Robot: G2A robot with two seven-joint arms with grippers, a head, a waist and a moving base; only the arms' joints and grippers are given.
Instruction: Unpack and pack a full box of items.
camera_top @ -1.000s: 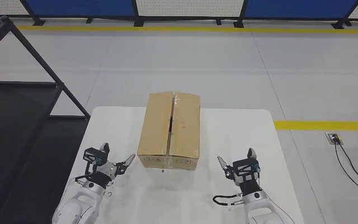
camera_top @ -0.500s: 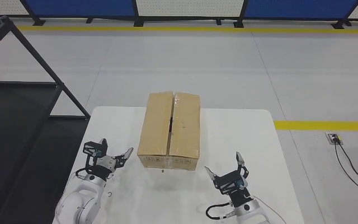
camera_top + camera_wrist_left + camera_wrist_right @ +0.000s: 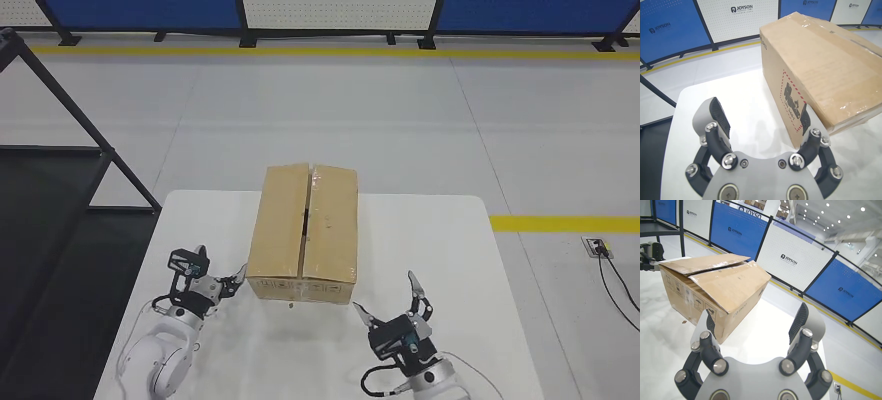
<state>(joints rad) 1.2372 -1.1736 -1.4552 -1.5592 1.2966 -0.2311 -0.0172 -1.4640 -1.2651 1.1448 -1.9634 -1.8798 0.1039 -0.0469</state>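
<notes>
A brown cardboard box (image 3: pixel 304 233) lies in the middle of the white table (image 3: pixel 440 240), its two top flaps down along a centre seam, slightly raised at the near end. My left gripper (image 3: pixel 217 273) stands open beside the box's near left corner, one pad (image 3: pixel 804 118) close against the box (image 3: pixel 821 62) side wall. My right gripper (image 3: pixel 390 305) is open near the box's near right corner, with nothing between its fingers. In the right wrist view the box (image 3: pixel 719 289) shows its flaps parted a little, and the right gripper (image 3: pixel 756 317) sits just short of its corner.
A black metal frame (image 3: pixel 60 150) stands off the table's left side. Blue and white fence panels (image 3: pixel 330 15) line the far floor. A small dark speck (image 3: pixel 291 306) lies on the table in front of the box.
Both grippers have moved inward toward the box's near corners. The left one closed in from the left; the right one slid left and toward the table's near edge. The box has not moved.
</notes>
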